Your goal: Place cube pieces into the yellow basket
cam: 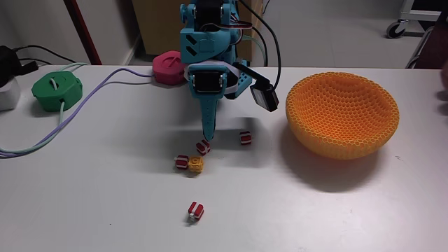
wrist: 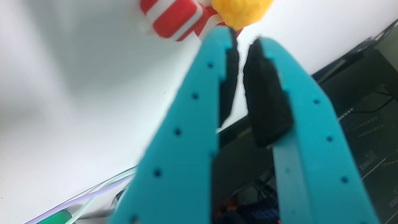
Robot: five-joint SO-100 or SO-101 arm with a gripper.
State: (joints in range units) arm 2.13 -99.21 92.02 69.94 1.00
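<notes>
Several cube pieces lie on the white table in the fixed view: a red-and-white cube (cam: 203, 147) just below my fingertips, another (cam: 245, 137) to its right, a red one (cam: 182, 162) touching an orange-yellow cube (cam: 196, 165), and a lone red one (cam: 195, 211) nearer the front. The yellow basket (cam: 343, 115) stands at the right, with no cubes visible in it. My teal gripper (cam: 208, 138) points down at the table. In the wrist view the gripper (wrist: 241, 38) has its jaws nearly together with nothing between them. A red-striped cube (wrist: 171, 15) and the orange-yellow cube (wrist: 242, 9) lie just beyond the tips.
A green hexagonal puck (cam: 57, 91) with cables sits at the back left, and a pink puck (cam: 170, 68) sits just left of the arm. Cables trail across the left side of the table. A black object (cam: 5, 66) stands at the far left edge.
</notes>
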